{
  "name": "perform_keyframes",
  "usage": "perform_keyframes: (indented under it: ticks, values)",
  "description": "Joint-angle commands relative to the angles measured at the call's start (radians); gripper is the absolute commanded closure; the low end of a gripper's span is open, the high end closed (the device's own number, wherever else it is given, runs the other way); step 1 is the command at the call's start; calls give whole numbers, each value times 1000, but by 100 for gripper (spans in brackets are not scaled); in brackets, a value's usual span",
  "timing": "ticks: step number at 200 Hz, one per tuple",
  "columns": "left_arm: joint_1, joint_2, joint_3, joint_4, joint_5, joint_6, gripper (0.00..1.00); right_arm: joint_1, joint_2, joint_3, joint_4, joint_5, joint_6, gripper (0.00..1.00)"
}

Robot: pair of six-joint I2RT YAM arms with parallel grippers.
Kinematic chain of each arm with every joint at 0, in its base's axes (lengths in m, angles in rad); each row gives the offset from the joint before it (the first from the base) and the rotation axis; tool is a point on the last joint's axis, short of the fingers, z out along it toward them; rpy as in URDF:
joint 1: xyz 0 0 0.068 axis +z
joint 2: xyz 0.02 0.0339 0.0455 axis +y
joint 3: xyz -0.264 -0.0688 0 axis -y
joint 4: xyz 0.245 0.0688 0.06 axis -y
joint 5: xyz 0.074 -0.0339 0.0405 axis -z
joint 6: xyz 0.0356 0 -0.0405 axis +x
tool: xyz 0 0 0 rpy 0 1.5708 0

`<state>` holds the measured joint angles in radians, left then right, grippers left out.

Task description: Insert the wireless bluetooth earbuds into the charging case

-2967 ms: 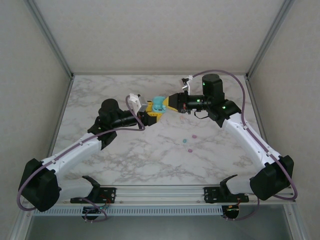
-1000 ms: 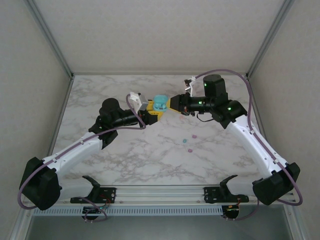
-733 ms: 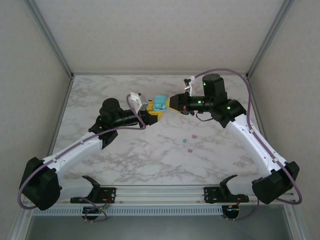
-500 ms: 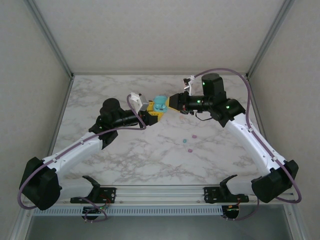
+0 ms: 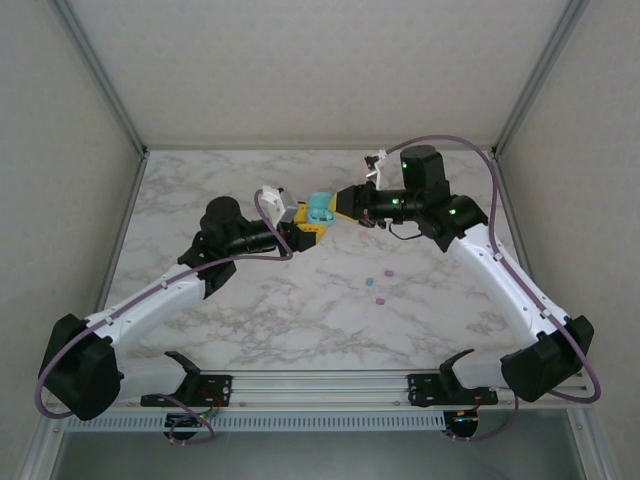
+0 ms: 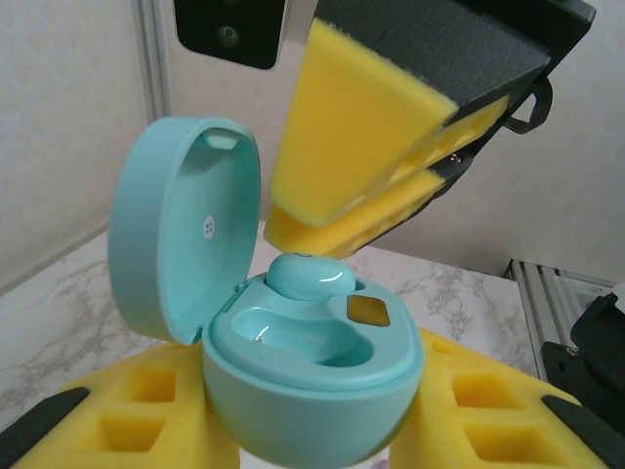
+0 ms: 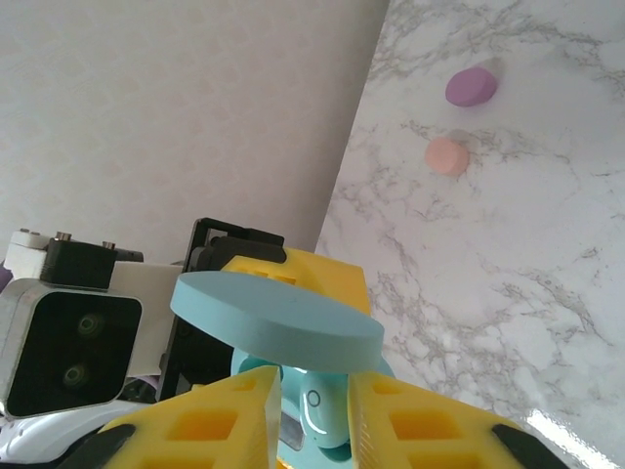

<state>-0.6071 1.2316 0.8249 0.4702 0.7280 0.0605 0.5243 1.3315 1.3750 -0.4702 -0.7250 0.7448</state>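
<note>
Left edge: a metal post (image 5: 98, 75) slants down the pale wall to the far-left corner of the surface (image 5: 250, 310). Bare marble lies between that edge and the left arm (image 5: 150, 300).
Left arm: white links and black joints, reaching inward to the middle of the surface.
Left jaws: closed on the charging case (image 6: 312, 371), whose rounded base sits between yellow foam pads (image 6: 146, 401) moulded with square pockets.
Charging case: smooth, glossy teal plastic, round. It is held between the two arms, with its hinged lid (image 6: 181, 230) standing open.
Seated earbud (image 6: 311, 277): a glossy teal nub sitting in the well of the case, beside a small gold contact (image 6: 368, 311).
Right jaws: wedge-shaped yellow foam on black backing (image 6: 361, 127), with the tips right at the top of the seated earbud. In the right wrist view a narrow gap shows between the pads. I cannot tell whether they pinch the earbud.
Loose earbuds: three tiny pastel nubs (image 5: 379, 299) lie near one another on the marble, around the middle of the surface. The right wrist view shows a magenta earbud (image 7: 471, 86) and a peach earbud (image 7: 448, 156), close together but apart.
Open room: bare veined marble runs between the two arms down to the near rail (image 5: 320, 385).
Right arm (image 5: 500, 280): white links with a purple cable looped over the top, close to the right edge.
</note>
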Motion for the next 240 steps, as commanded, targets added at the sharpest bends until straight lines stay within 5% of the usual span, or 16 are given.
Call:
perform_keyframes:
  ticks: [1, 50, 85, 158, 240]
  values:
    - [-10, -10, 28, 12, -18, 19, 78, 9, -28, 40, -16, 28, -32, 71]
    - [-8, -34, 4, 7, -72, 28, 79, -22, -163, 24, -174, 302, -132, 69]
    - [-8, -79, -17, 7, -116, 26, 79, -158, -185, -66, -331, 524, -118, 70]
    - [-8, -171, -38, -45, -167, 32, 79, -182, 89, -318, -280, 400, -147, 60]
    - [-9, -193, -34, -66, -172, 29, 78, -87, 484, -103, -355, 433, -382, 57]
